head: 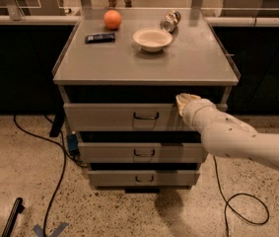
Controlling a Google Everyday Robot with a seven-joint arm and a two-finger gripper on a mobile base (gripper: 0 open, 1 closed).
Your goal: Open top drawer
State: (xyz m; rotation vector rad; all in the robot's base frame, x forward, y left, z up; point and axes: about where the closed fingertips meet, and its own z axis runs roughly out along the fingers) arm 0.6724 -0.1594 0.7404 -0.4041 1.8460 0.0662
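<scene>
The top drawer [109,116] is the widest grey drawer of three, with a small dark wire handle [146,115] at its centre. Its front stands out a little beyond the two drawers below. My white arm reaches in from the right. My gripper [182,101] is at the drawer's upper right edge, just right of the handle and under the cabinet top. Only its pale tip shows, end on.
The cabinet top [104,63] holds an orange [112,19], a dark bar [100,37], a white bowl [152,38] and a tipped can [170,20]. Two narrower drawers [141,152] sit below. Cables [55,147] lie on the floor at left and right. A dark counter stands behind.
</scene>
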